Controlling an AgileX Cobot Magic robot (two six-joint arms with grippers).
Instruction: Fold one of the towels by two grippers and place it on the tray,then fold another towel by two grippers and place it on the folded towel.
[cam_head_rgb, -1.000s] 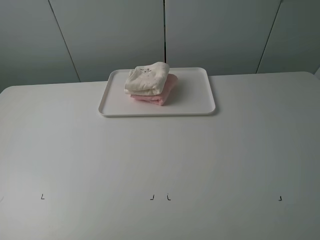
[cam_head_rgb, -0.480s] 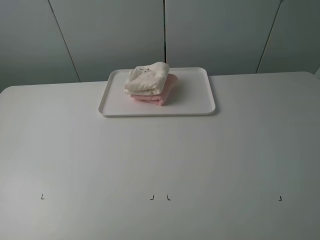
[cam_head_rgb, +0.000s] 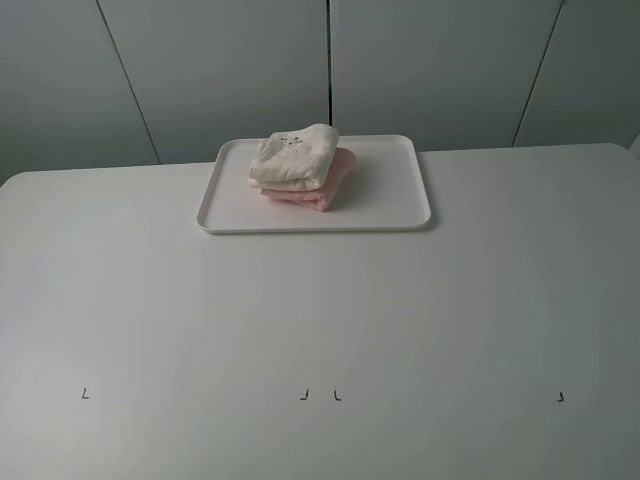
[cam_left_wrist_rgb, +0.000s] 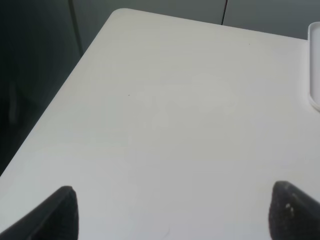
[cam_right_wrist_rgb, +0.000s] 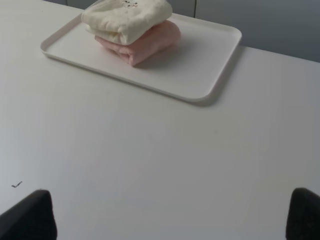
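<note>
A folded cream towel (cam_head_rgb: 294, 159) lies on top of a folded pink towel (cam_head_rgb: 322, 186) on the white tray (cam_head_rgb: 390, 195) at the back middle of the table. Both towels also show in the right wrist view, the cream towel (cam_right_wrist_rgb: 127, 17) above the pink towel (cam_right_wrist_rgb: 150, 42) on the tray (cam_right_wrist_rgb: 200, 70). My left gripper (cam_left_wrist_rgb: 172, 212) is open and empty over bare table near the table's left edge. My right gripper (cam_right_wrist_rgb: 170, 212) is open and empty, well short of the tray. Neither arm shows in the exterior high view.
The white table (cam_head_rgb: 320, 320) carries small black corner marks (cam_head_rgb: 85, 393) along its front. A corner of the tray (cam_left_wrist_rgb: 314, 65) shows in the left wrist view. Grey wall panels stand behind the table.
</note>
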